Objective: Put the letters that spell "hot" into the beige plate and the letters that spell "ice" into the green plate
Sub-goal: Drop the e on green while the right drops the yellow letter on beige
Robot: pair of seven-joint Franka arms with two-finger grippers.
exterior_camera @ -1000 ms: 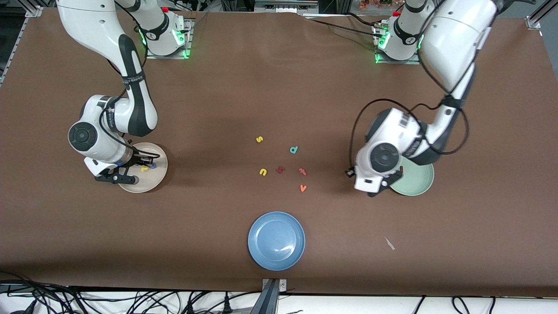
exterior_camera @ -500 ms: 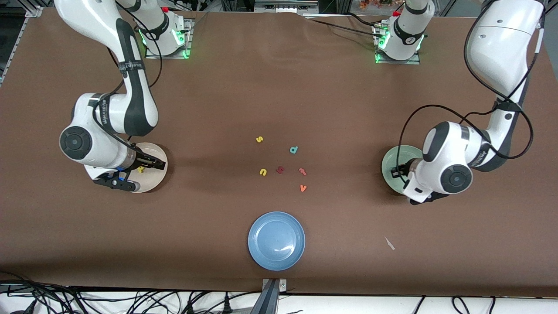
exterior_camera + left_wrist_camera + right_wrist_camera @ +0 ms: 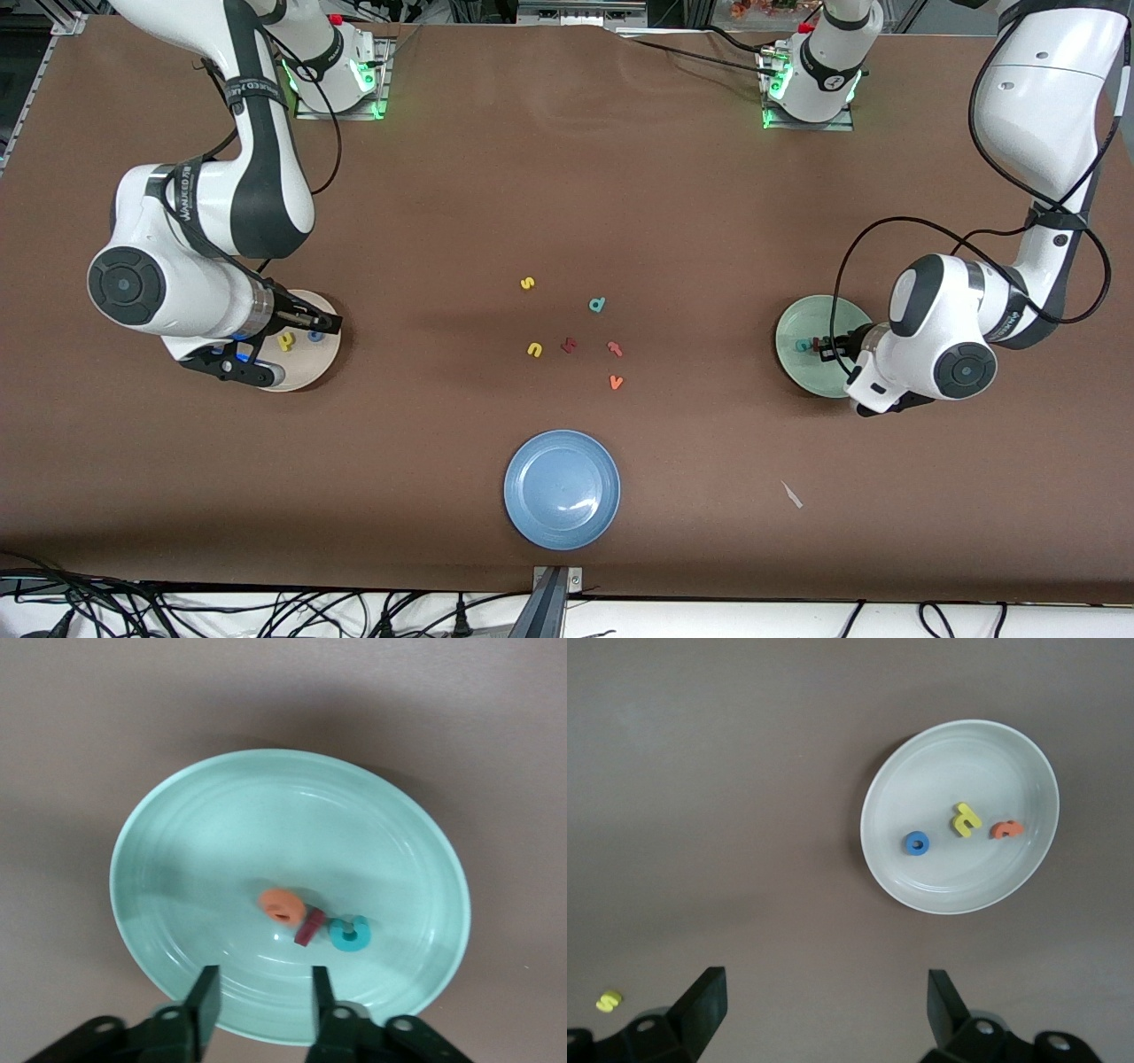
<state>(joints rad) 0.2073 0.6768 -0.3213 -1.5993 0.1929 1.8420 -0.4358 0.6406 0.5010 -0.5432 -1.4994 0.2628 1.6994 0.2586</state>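
Beige plate (image 3: 1028, 868): at the right arm's end of the table; holds the blue "o" (image 3: 917, 843), the yellow "h" (image 3: 967, 819) and the orange "t" (image 3: 1005, 828), lying apart from one another; "hot" appears complete.
Green plate (image 3: 177, 859): at the left arm's end of the table; holds the orange "e" (image 3: 281, 904), the dark red "i" (image 3: 309, 926) and the teal "c" (image 3: 349, 934), close together, the "i" touching or nearly touching its neighbours; "ice" appears complete.
Right gripper (image 3: 824, 1001): raised near the beige plate; fingers spread wide, nothing between them.
Left gripper (image 3: 260, 997): over the green plate's rim; fingers parted, nothing between them.
Leftover letters: yellow "s" (image 3: 527, 283), teal "d" (image 3: 597, 305), yellow "u" (image 3: 534, 349), dark red letter (image 3: 569, 345), pinkish-red "f" (image 3: 614, 347), orange "v" (image 3: 616, 382); loose mid-table, none needed.
Blue plate (image 3: 562, 489): nearest the front camera; holds nothing.
Progress: judged done; only retreat of both arms seems left.
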